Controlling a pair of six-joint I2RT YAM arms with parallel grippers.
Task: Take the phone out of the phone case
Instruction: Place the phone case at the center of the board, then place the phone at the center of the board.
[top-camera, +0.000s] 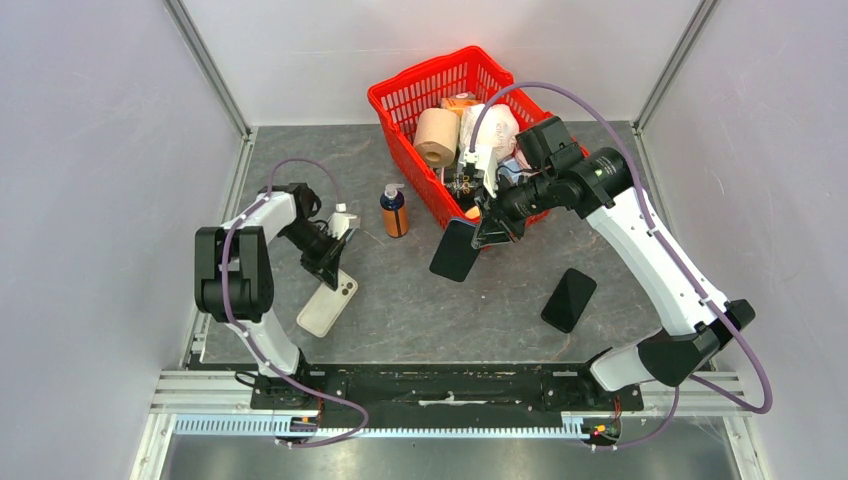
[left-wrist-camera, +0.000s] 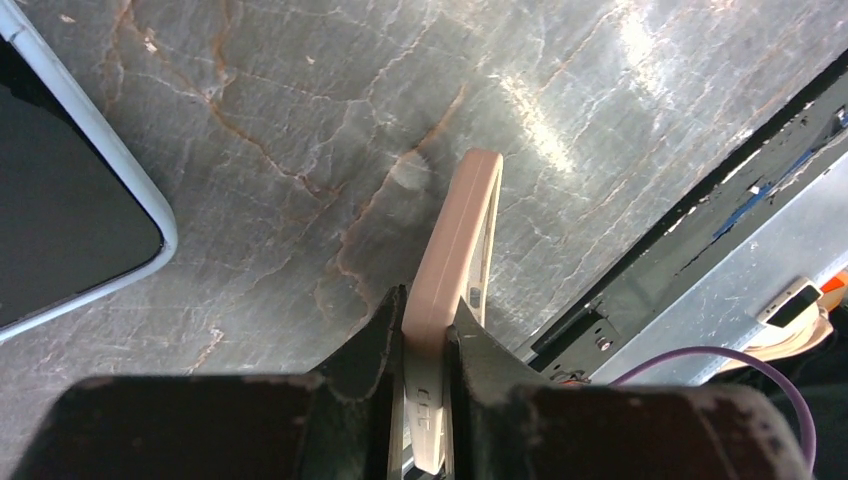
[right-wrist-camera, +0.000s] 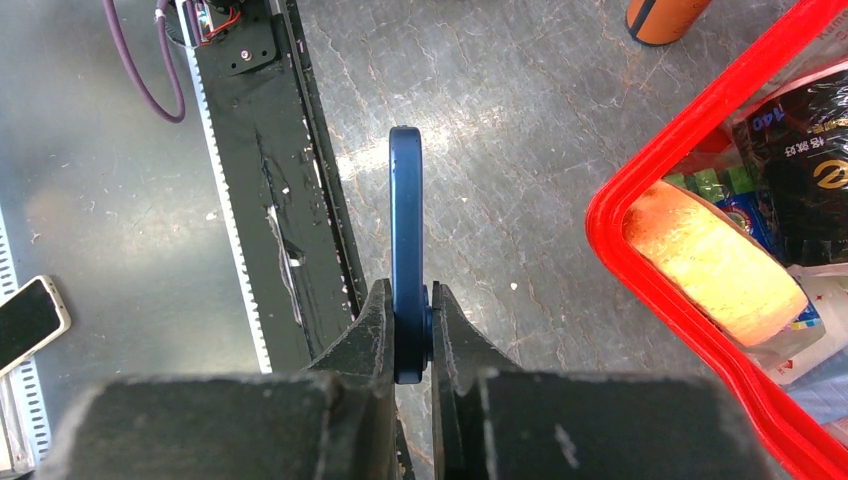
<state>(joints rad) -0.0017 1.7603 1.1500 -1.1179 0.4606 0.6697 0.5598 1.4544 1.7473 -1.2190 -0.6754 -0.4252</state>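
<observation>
left claw (left-wrist-camera: 425, 310) clamps beige phone case (left-wrist-camera: 455, 240) by its rim | phone (left-wrist-camera: 70, 200) lies on desk (left-wrist-camera: 300, 120) beside, still in a light-blue case | right claw (right-wrist-camera: 410, 300) pinches blue slab (right-wrist-camera: 405, 220) | case: light, flexible; hold rim

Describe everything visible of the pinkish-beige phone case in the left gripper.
The pinkish-beige phone case looks like matte, soft plastic with rounded corners. It is seen edge-on, and its back is solid, with camera lenses. The left gripper is shut on its near edge; nothing else visibly touches it.
</observation>
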